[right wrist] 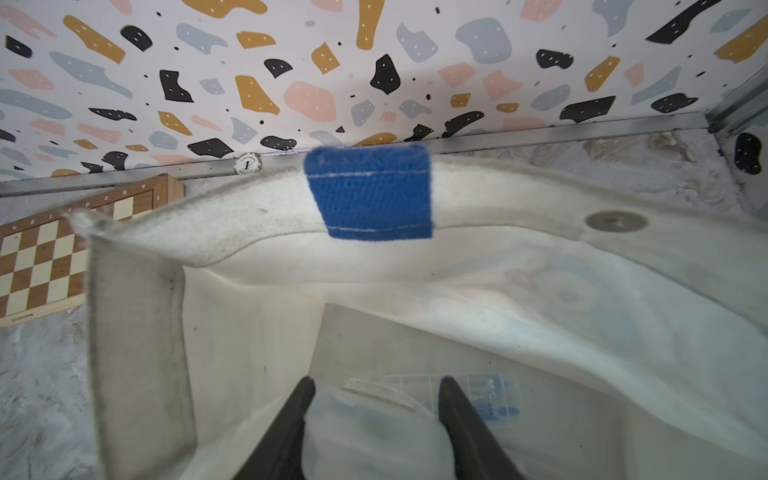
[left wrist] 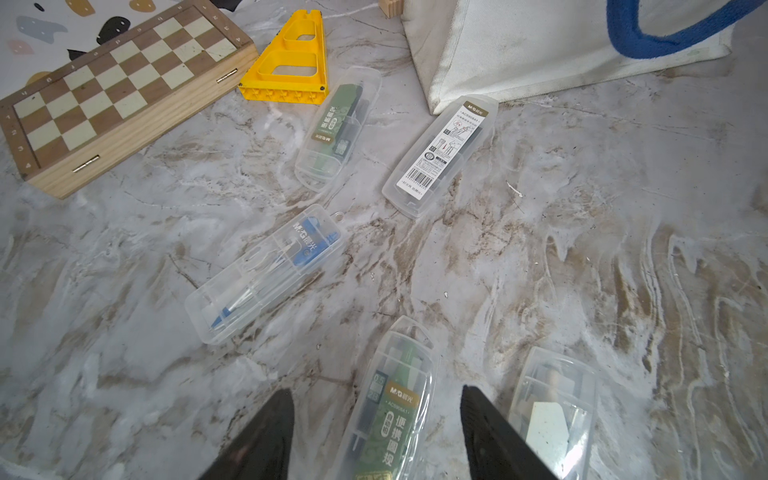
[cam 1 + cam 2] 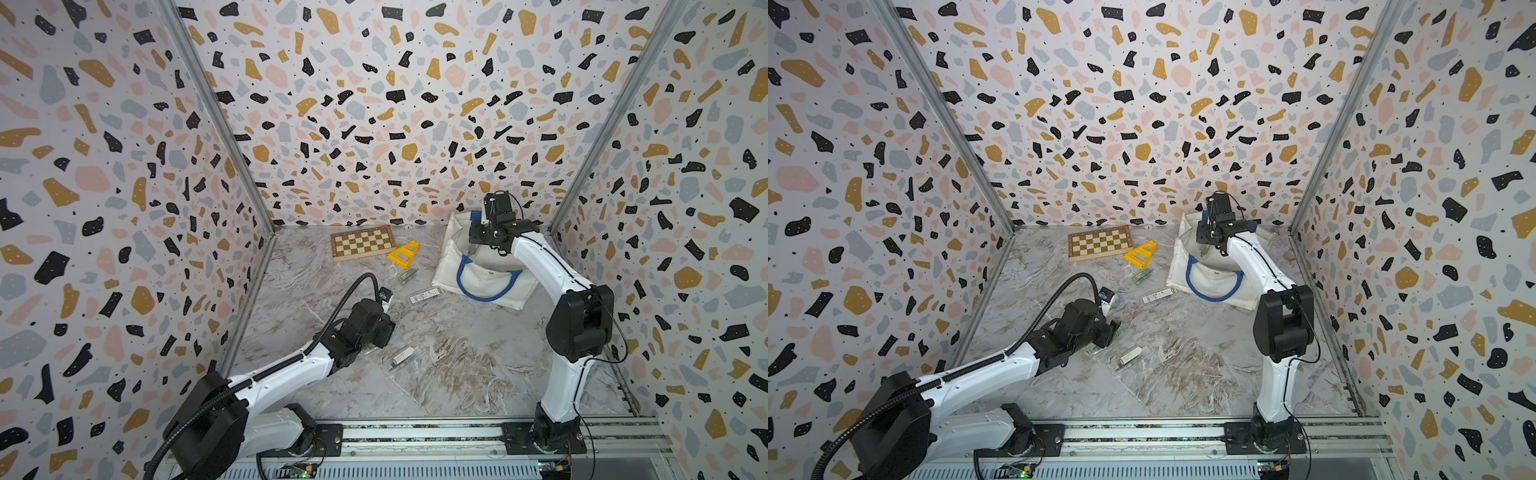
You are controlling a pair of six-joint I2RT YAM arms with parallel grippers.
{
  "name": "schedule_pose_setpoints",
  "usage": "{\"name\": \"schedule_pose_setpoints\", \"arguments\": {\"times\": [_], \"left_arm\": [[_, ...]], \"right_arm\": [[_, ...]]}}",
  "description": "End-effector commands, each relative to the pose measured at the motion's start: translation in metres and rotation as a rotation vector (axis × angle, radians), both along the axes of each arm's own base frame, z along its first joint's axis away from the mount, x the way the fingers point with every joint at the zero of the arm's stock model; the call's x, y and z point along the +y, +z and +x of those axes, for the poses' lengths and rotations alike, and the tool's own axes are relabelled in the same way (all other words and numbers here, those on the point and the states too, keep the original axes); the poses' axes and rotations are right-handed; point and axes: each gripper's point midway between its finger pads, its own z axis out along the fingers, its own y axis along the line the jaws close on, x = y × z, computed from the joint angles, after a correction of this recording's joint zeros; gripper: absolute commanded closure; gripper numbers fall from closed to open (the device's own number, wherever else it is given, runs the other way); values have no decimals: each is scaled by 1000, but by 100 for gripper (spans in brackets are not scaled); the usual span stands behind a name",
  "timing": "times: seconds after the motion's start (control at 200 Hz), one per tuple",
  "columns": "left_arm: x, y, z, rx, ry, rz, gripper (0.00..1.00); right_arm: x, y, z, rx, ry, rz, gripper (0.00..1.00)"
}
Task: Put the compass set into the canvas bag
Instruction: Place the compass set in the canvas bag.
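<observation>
Lower the compass set (image 1: 374, 436), pinched between the fingers of the right gripper (image 1: 378, 386) inside the open mouth of the bag (image 1: 249, 216), deeper past the rim before letting go; keep the left gripper (image 2: 377, 390), fingers parted astride a green set (image 2: 399, 432) on the table (image 2: 582, 249), waiting.

White canvas bag (image 3: 448, 266), blue handles (image 3: 487, 299)
</observation>
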Motion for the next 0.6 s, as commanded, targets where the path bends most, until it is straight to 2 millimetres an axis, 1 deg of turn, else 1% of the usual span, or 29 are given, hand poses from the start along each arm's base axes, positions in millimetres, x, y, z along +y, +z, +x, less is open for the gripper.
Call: {"name": "schedule_pose_setpoints", "arguments": {"times": [0.0, 0.17, 0.25, 0.345, 0.486, 0.591], "left_arm": [[-2, 14, 5, -50, 4, -17, 35], [-2, 14, 5, -50, 4, -23, 35], [-2, 13, 5, -48, 4, -21, 35], [-2, 15, 5, -50, 2, -25, 35], [-2, 15, 4, -52, 5, -26, 35], [-2, 14, 5, -47, 5, -21, 34]], "right_arm": [[12, 17, 3, -24, 4, 18, 100], [19, -2, 8, 6, 7, -10, 100], [19, -8, 10, 11, 8, -11, 100], [26, -15, 10, 18, 22, 2, 100], [35, -18, 9, 18, 43, -12, 99], [33, -19, 9, 18, 39, -19, 96]]}}
